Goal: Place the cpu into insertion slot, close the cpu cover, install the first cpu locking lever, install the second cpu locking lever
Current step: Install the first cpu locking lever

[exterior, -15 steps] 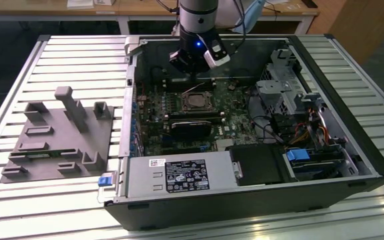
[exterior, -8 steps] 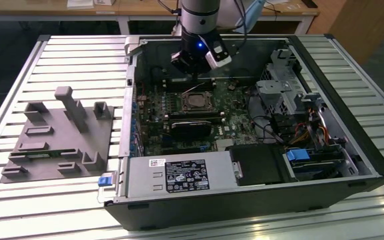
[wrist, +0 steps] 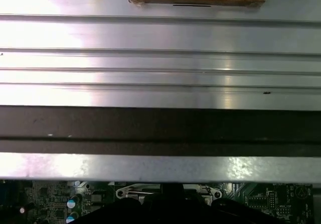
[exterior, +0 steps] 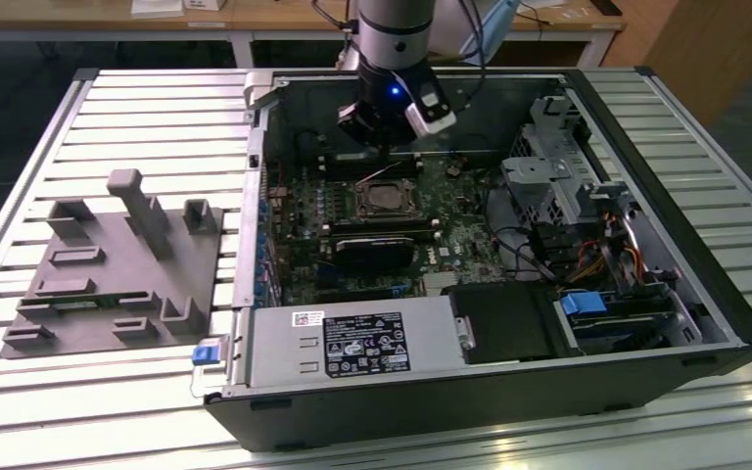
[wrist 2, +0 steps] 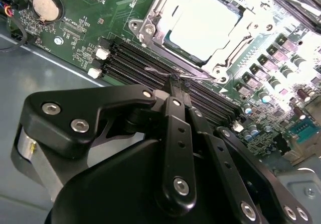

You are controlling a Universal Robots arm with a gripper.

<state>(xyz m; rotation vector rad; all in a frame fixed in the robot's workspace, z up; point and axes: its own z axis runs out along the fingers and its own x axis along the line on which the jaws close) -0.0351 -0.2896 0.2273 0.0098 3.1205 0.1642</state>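
Second wrist view: flat square silver-grey cpu (wrist 2: 203, 25) sits in the silver-rimmed insertion slot (wrist 2: 150, 30) on the green motherboard, thin silvery cpu cover (wrist 2: 228, 50) framing it. The black pincer (wrist 2: 176, 79) appears clenched on a thin springy wire locking lever (wrist 2: 165, 72) on the slot's near side. Judgement: lever is light, stiff-sprung, slippery; grip near its hooked end.

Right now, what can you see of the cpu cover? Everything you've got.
The cpu cover is a thin silvery metal frame with a square window, lying down flat over the insertion slot on the green board. The cpu shows pale and bright through the window. A thin wire lever runs along the cover's near edge, close to the end effector; whether it is latched is unclear.
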